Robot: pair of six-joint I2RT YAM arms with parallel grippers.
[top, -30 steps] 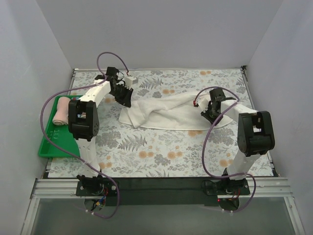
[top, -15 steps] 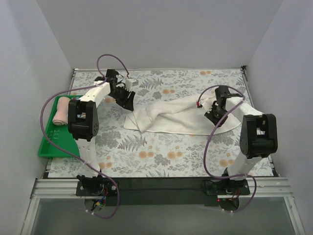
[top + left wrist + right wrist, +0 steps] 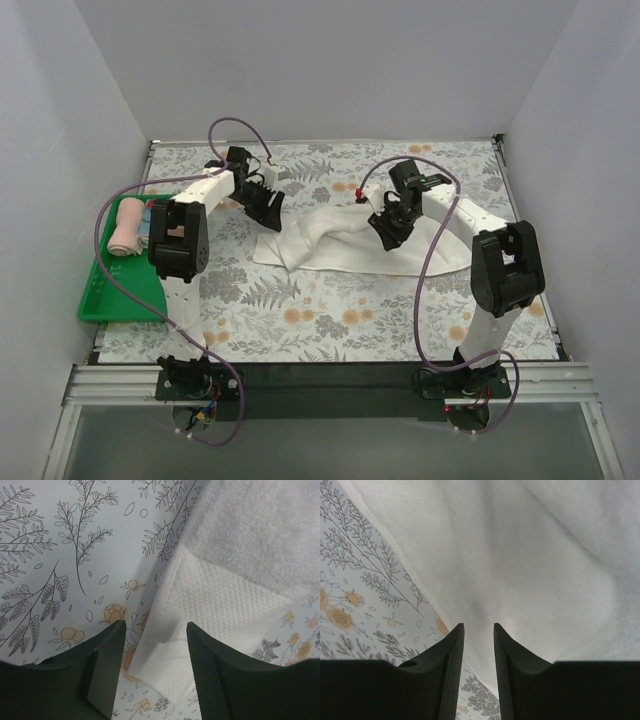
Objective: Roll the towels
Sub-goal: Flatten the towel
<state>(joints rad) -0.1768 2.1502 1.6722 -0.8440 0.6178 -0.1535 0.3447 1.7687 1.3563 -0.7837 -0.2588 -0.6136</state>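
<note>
Step in hand: preparing the cream-white towel for rolling. It lies loosely spread and creased across the middle of the bench, not yet rolled. The salmon-pink towel appears already rolled; it rests on the green tray, well apart from the cream-white towel, beyond its left end.

Left tool: jaws moderately apart, holding nothing, poised just above the hemmed left corner of the cream-white towel.

Right tool: jaws a narrow gap apart, nothing visibly clamped, hanging over the near side of the cream-white towel, near its middle.

Next move, as a judgement: the cloth probably needs flattening and squaring before rolling. Each tool would need to descend onto a hem, close on a single layer and draw it taut. Soft terry may bunch or slip.

Surface: the bench under the cream-white towel carries a floral-print cover. Plain pale walls enclose it on three sides.
</note>
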